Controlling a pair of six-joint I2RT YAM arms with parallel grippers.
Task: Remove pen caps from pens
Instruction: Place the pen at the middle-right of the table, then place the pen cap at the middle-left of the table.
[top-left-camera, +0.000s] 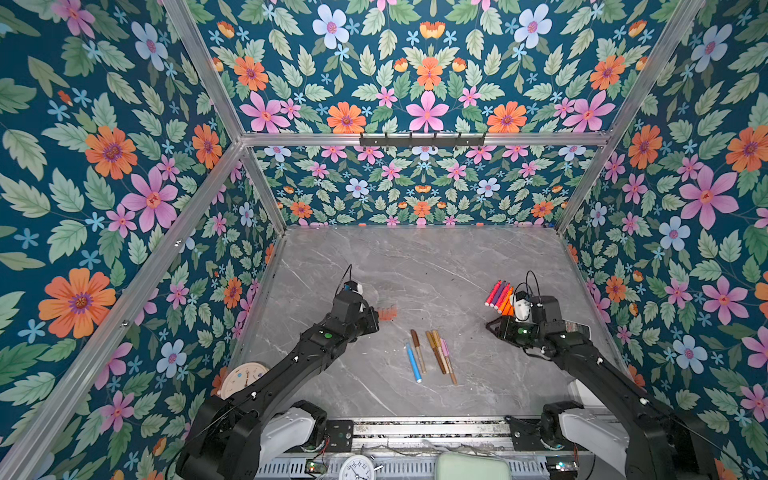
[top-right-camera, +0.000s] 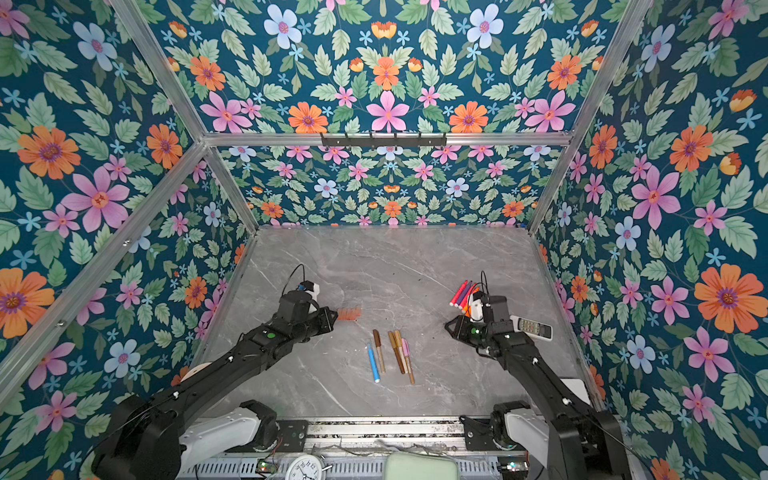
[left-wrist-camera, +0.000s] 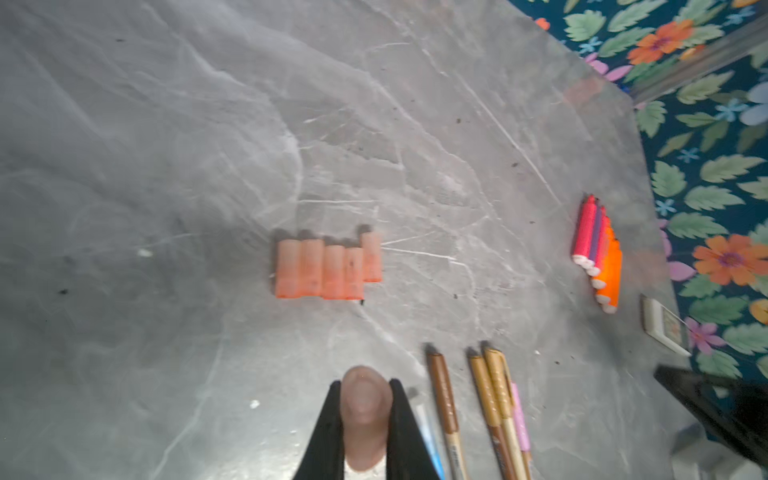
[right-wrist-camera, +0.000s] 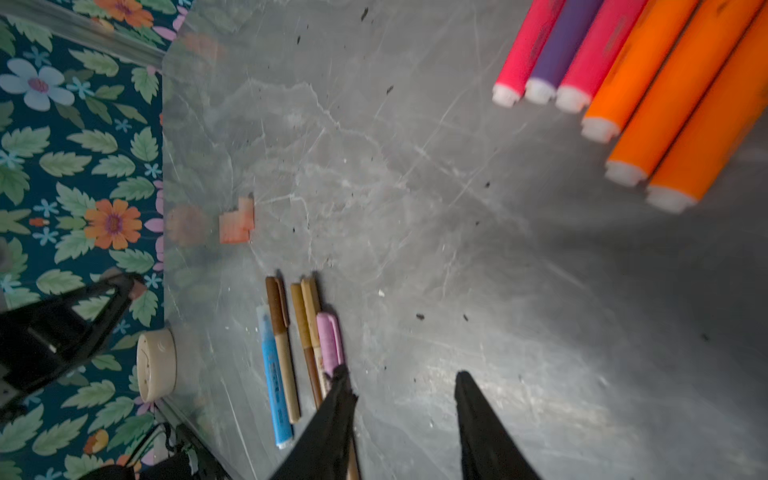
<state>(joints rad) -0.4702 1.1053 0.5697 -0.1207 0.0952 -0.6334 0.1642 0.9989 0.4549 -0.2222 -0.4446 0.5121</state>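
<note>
In the left wrist view my left gripper (left-wrist-camera: 365, 384) is shut on a brownish translucent pen cap (left-wrist-camera: 365, 419), held well above the table. A row of several orange-red pen caps (top-left-camera: 388, 312) (left-wrist-camera: 328, 266) lies just beyond it. Several slim pens (top-left-camera: 432, 355) (right-wrist-camera: 299, 345), blue, brown, gold and pink, lie side by side at mid-table. Red, purple and orange pens (top-left-camera: 500, 297) (right-wrist-camera: 623, 95) lie bunched at the right, white ends bare. My right gripper (right-wrist-camera: 401, 374) (top-left-camera: 490, 326) hovers open and empty between the two pen groups, to the right of the pink pen.
A white remote control (top-right-camera: 534, 327) lies by the right wall, behind the right arm. A round cream clock (top-left-camera: 243, 378) leans at the left table edge. Another clock (top-left-camera: 357, 467) and a pale green object (top-left-camera: 473, 465) sit below the front rail. Floral walls enclose the table.
</note>
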